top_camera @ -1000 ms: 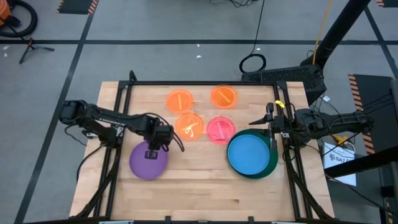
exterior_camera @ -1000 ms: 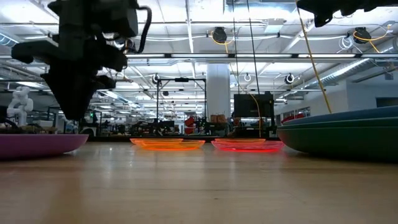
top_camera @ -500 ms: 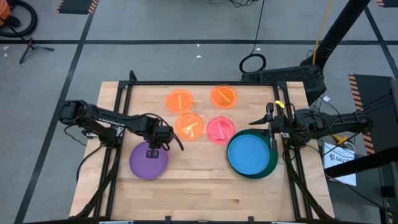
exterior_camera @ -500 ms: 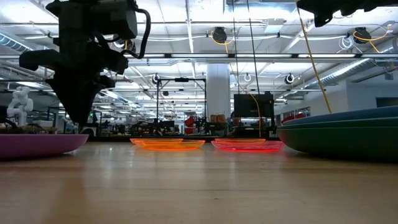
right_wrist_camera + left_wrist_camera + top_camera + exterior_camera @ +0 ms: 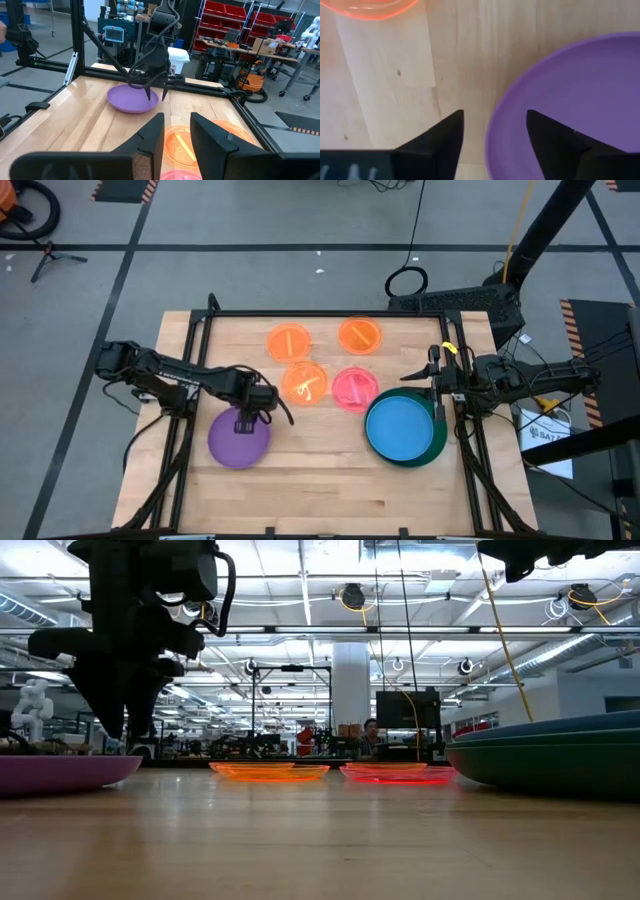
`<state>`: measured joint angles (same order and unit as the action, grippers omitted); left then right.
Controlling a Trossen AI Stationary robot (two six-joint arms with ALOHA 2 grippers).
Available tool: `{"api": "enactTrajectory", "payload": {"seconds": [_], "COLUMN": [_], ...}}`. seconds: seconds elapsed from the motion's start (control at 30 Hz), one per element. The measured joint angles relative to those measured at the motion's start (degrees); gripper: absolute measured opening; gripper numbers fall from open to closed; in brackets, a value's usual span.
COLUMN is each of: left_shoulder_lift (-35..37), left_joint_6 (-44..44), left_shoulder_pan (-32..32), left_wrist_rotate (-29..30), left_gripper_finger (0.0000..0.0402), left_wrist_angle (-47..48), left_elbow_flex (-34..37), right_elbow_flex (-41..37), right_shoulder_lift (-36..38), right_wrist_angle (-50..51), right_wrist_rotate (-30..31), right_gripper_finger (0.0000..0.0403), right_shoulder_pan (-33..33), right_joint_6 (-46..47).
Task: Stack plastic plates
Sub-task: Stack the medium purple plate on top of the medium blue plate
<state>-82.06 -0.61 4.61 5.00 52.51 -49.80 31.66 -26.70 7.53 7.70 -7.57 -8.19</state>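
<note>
One set of jaws, on the left gripper (image 5: 492,137), is now standing spread astride the purple plate's (image 5: 239,439) rim, having just widened, gripping nothing.

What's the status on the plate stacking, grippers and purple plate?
Left gripper open, straddling purple plate rim. Right gripper parked by blue plate, empty. Nothing in the way.
</note>
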Motion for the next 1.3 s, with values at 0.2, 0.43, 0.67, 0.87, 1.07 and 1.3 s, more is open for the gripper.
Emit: {"api": "enactTrajectory", "payload": {"seconds": [0.2, 0.43, 0.67, 0.87, 1.07, 1.3], "left_shoulder_lift": [0.0, -0.1, -0.1, -0.1, -0.1, -0.1], "left_joint_6": [2.2, 2.5, 2.8, 2.0, 1.9, 1.9], "left_shoulder_pan": [-0.1, -0.1, -0.2, -0.2, -0.2, -0.2], "left_wrist_rotate": [-0.6, -0.9, -0.9, -1.1, -1.1, -1.1], "left_gripper_finger": [0.0238, 0.0239, 0.0239, 0.0239, 0.0223, 0.0129], "left_wrist_angle": [-0.1, -4.3, -7.2, -10.3, -10.6, -10.6], "left_elbow_flex": [0.0, 3.6, 8.4, 10.0, 10.3, 10.3], "right_elbow_flex": [0.0, 0.0, 0.0, 0.0, 0.0, 0.0], "right_shoulder_lift": [0.0, 0.0, 0.0, 0.0, 0.0, 0.0], "right_wrist_angle": [0.0, 0.0, 0.0, 0.0, 0.0, 0.0], "right_wrist_rotate": [0.0, 0.0, 0.0, 0.0, 0.0, 0.0], "right_gripper_finger": [0.0086, 0.0086, 0.0086, 0.0086, 0.0086, 0.0086], "right_shoulder_pan": [0.0, 0.0, 0.0, 0.0, 0.0, 0.0], "right_joint_6": [0.0, 0.0, 0.1, 0.0, 0.0, 0.0]}}
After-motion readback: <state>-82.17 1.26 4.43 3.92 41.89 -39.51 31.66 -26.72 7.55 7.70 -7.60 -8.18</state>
